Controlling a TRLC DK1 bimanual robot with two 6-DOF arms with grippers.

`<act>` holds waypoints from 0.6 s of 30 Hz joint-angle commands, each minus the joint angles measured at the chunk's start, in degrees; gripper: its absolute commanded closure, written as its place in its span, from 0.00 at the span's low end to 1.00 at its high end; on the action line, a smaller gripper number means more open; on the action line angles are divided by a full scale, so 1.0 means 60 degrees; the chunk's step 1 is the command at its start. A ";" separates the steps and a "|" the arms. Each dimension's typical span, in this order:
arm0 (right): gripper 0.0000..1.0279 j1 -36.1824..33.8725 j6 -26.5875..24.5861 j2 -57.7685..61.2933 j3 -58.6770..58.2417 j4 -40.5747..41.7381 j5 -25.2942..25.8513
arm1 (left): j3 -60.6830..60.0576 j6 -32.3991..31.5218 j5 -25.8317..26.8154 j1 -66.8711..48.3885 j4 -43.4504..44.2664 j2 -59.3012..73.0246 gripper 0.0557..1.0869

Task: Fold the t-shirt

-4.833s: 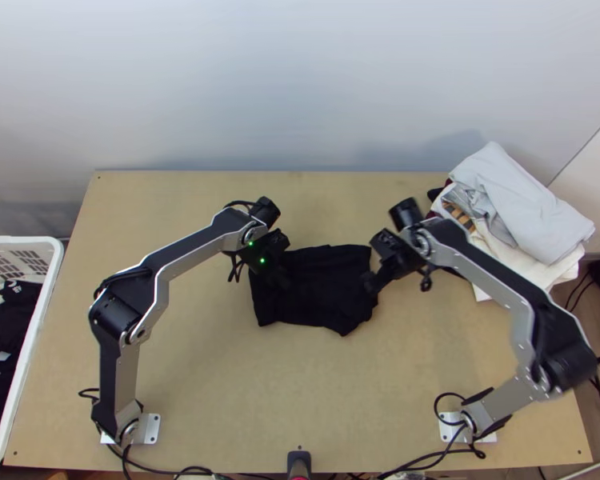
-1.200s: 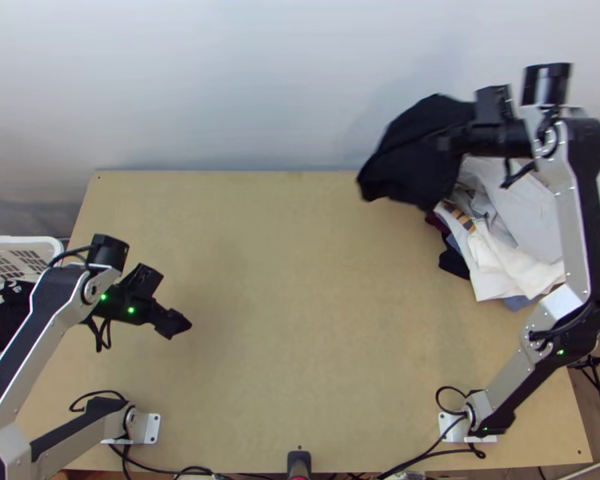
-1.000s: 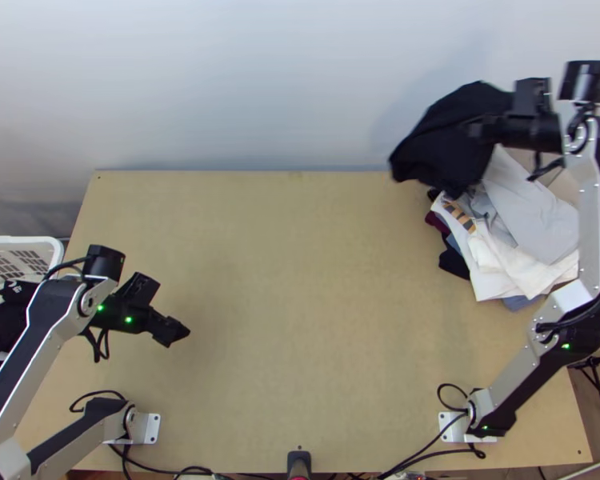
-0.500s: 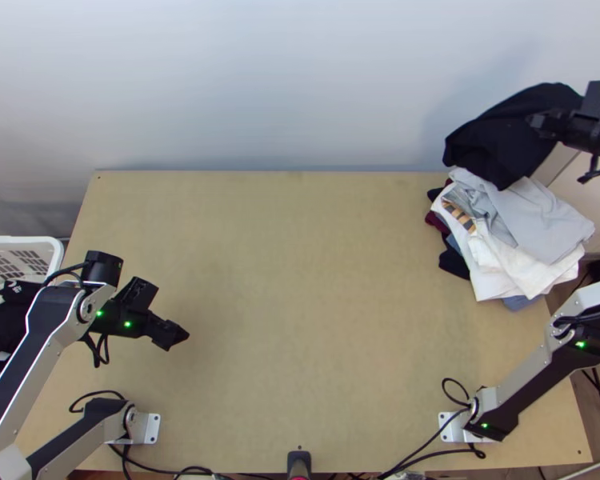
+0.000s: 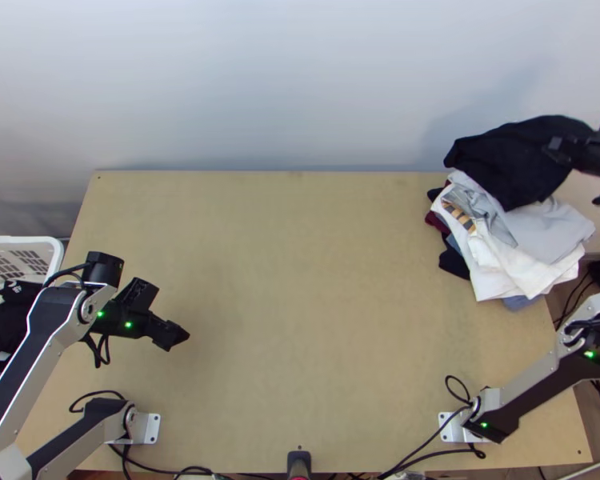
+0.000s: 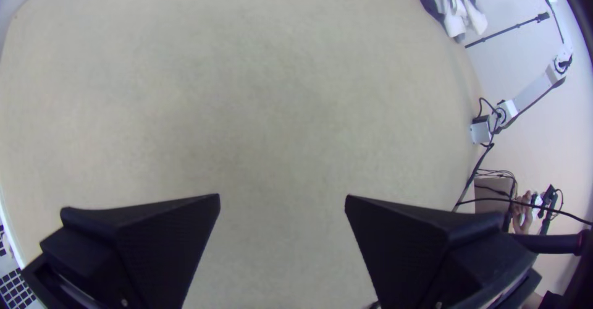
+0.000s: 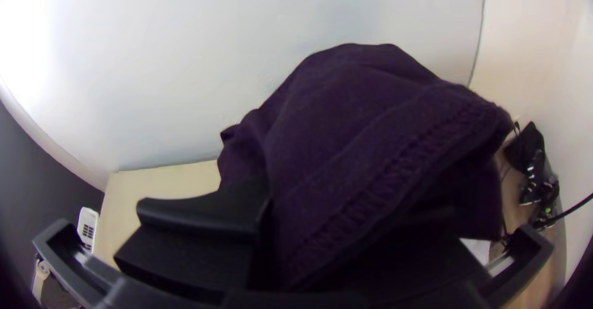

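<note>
Far corner of wooden table (image 5: 300,280) is covered by clothes pile (image 5: 532,268). Over it, folded black t-shirt (image 5: 504,160) is suspended; should be centred, lowered level, released softly. Cloth is pinched by right gripper (image 5: 554,147); left gripper (image 6: 282,199) is spread wide, empty.

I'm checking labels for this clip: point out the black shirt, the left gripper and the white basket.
Black shirt (image 5: 512,162), top view: middle of its visible cloth.
Left gripper (image 6: 282,196), left wrist view: midway between its fingertips.
White basket (image 5: 24,239), top view: its far rim.
</note>
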 commanded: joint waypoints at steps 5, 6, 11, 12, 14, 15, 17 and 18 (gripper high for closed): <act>0.97 -0.0834 -0.1345 -0.1048 -0.3125 -0.0101 0.0007 | 0.0012 -0.0041 0.0005 -0.0139 0.0048 0.0011 0.04; 0.97 -0.0921 -0.1433 -0.1136 -0.3403 -0.0072 0.0022 | -0.0003 -0.0041 0.0005 -0.0154 0.0048 0.0011 0.04; 0.94 -0.1463 -0.1799 -0.1341 -0.4560 0.0514 0.0022 | 0.0012 -0.0055 0.0005 -0.0183 0.0048 -0.0003 0.04; 0.94 -0.1581 -0.1872 -0.1341 -0.4677 0.0602 0.0022 | 0.0012 -0.0070 0.0019 -0.0198 0.0048 -0.0003 0.04; 0.92 -0.1771 -0.1887 -0.1282 -0.4839 0.0778 0.0022 | 0.0012 -0.0070 0.0005 -0.0198 0.0048 -0.0003 0.04; 0.91 -0.1830 -0.1916 -0.1238 -0.4882 0.0807 0.0022 | 0.0012 -0.0085 0.0005 -0.0213 0.0048 -0.0003 0.04; 0.81 -0.1888 -0.1960 -0.1194 -0.4941 0.0807 0.0022 | 0.0012 -0.0085 0.0019 -0.0213 0.0063 -0.0003 0.04; 0.77 -0.1888 -0.1975 -0.1165 -0.4941 0.0807 0.0022 | 0.0012 -0.0085 0.0005 -0.0213 0.0063 -0.0003 0.04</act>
